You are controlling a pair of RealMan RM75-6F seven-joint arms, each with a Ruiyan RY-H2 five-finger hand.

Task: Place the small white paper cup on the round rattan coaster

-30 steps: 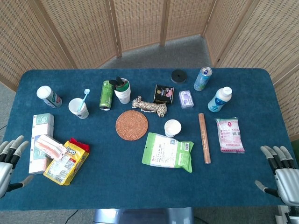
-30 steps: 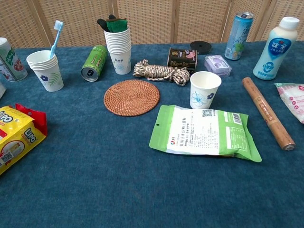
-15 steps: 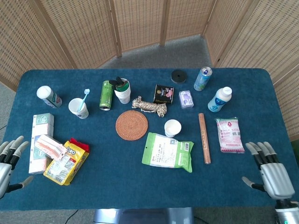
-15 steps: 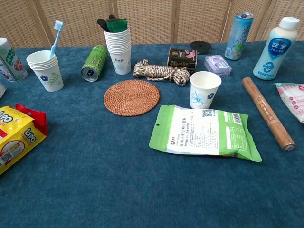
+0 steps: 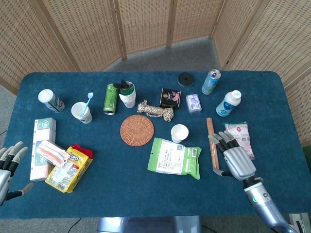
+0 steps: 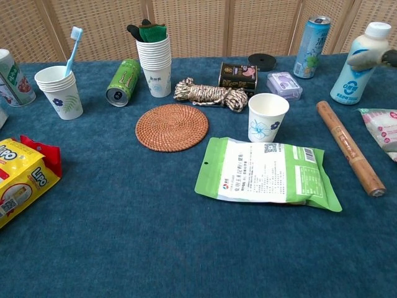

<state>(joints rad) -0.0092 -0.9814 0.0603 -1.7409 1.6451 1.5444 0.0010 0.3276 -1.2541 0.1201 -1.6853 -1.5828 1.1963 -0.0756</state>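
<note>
Head view shows right hand (image 5: pixel 234 158) whole, open; chest view only fingertip.

Around the brown woven rattan coaster (image 5: pixel 137 130): to its right, a white paper cup (image 5: pixel 179 133) with a blue flower print; just behind it, tan-and-dark speckled rope (image 5: pixel 155 110); right and nearer, a green-and-white pouch (image 5: pixel 175 158); far left, a yellow-and-red snack bag (image 5: pixel 69 168); under all, a deep blue tablecloth (image 5: pixel 121 189).

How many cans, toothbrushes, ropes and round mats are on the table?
Cans: 2, the green can and the blue can
Toothbrushes: 1, the toothbrush
Ropes: 1, the rope
Round mats: 1, the coaster
Total: 5
</note>
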